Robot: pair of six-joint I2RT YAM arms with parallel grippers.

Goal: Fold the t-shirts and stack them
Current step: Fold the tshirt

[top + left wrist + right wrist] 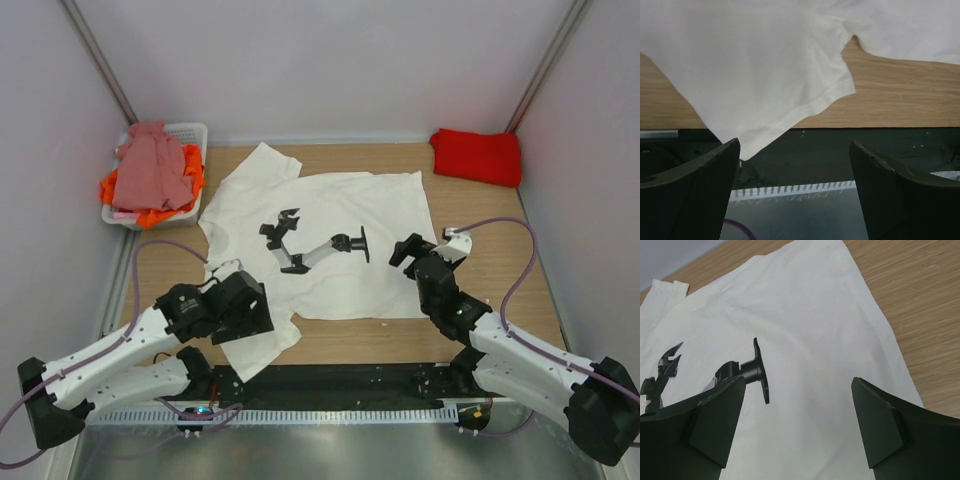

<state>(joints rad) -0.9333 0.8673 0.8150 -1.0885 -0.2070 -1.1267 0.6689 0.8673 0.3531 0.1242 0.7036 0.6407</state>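
Note:
A large white t-shirt [330, 235] with a black chest print [310, 245] lies spread flat on the wooden table. A bright red t-shirt [477, 156] lies folded at the back right. Dusty pink [150, 165] and orange [160, 213] t-shirts sit heaped in the basket. My left gripper [240, 305] is open and empty above the white shirt's near-left sleeve [775, 85]. In the left wrist view the left gripper [795, 145] is over the dark table edge. My right gripper [412, 250] is open and empty over the shirt's right side, and it also shows in the right wrist view [799, 382].
A white slotted plastic basket [195, 133] stands at the back left corner. A dark strip [840, 150] runs along the near table edge, with the arm bases at its ends. Pale walls close in both sides and the back.

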